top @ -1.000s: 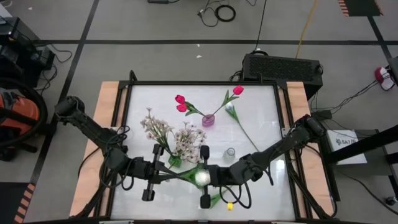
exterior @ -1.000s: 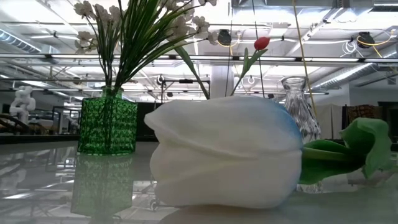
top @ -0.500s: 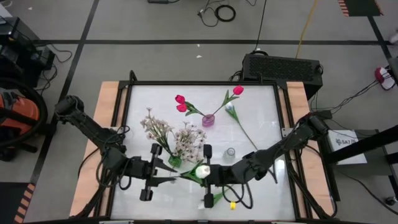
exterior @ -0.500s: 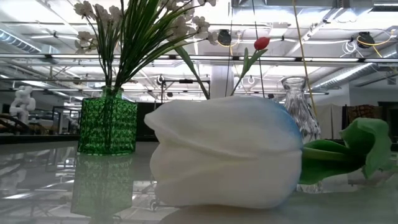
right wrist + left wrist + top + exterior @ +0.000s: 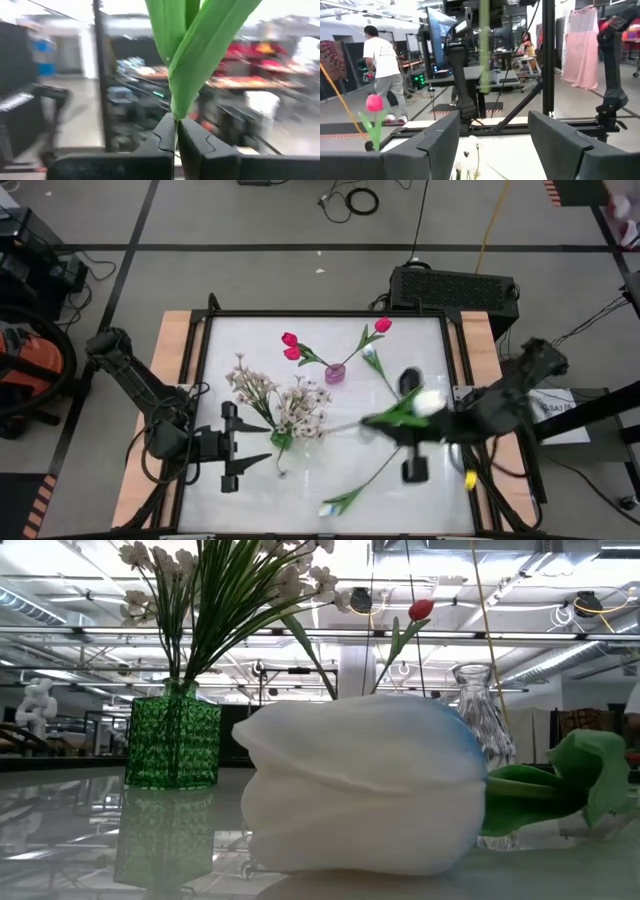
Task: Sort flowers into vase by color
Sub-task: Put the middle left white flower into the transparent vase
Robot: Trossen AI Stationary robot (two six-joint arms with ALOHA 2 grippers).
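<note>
My right gripper (image 5: 385, 425), over the table's right half, is shut on a white tulip whose head (image 5: 428, 402) shows blurred above it. My left gripper (image 5: 258, 448) stands open and empty at the near left, pointing right beside the green vase (image 5: 281, 439) of cream blossoms (image 5: 300, 408). A pink vase (image 5: 334, 373) holds pink-red tulips (image 5: 290, 345). A second white tulip (image 5: 355, 785) lies on its side near the front edge. A third (image 5: 371, 355) lies at the far right. A clear glass vase (image 5: 480, 715) shows in the low view. My right gripper pinches the tulip's green stem and leaf base (image 5: 175, 107) between its two fingers (image 5: 164, 136), at their free ends. The fingers lie about level and point toward the table's left. The flower rises above them, lifted clear of the table.
Wooden rails (image 5: 170, 380) edge the white table on both sides. A black case (image 5: 452, 288) stands behind the far edge. People (image 5: 382, 75) move in the room beyond the table. Bare tabletop (image 5: 300, 490) lies between the left gripper and the front edge.
My left gripper has opened, let go of the white tulip and drawn back toward the table's left edge. My right gripper has carried that tulip higher and toward the right edge, so that it now rises above the fingers.
</note>
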